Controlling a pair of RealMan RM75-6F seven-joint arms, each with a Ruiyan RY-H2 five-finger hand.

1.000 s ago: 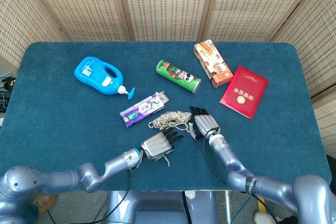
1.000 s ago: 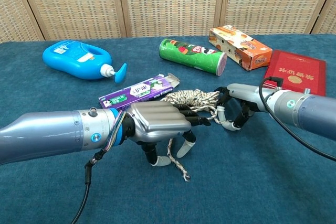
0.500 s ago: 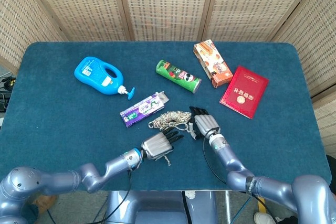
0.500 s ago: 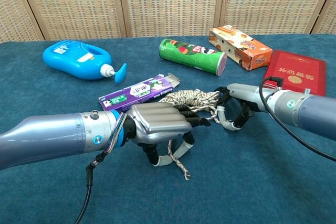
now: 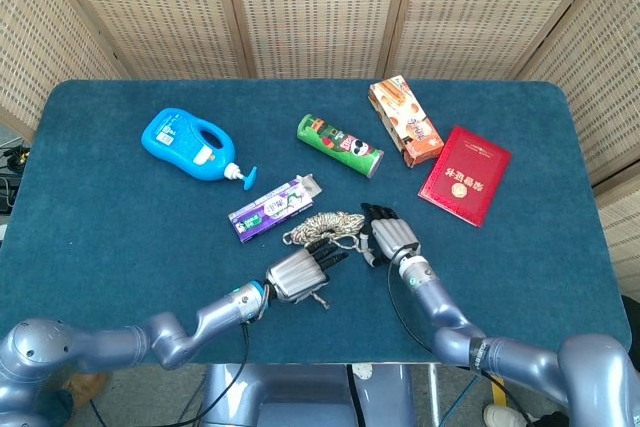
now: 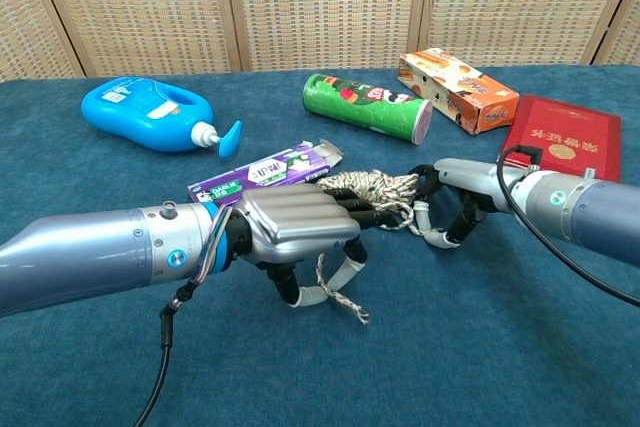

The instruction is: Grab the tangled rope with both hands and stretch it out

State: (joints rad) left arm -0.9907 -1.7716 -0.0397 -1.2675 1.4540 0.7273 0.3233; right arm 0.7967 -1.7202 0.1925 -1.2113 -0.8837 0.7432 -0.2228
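On blue tabletop [image 5: 120, 237], wicker screens [image 5: 320, 7] behind

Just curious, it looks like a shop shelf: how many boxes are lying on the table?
2: an orange box at the back right, and a purple box beside the rope.

Tangled beige rope [image 5: 330, 223] [image 6: 368, 187], bunched on table, btwn both hands.

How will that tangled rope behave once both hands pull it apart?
Probably floppy: the rope lies in a loose bundle, one tail drooping under the left hand. It looks light. Loops near the right hand may snag.
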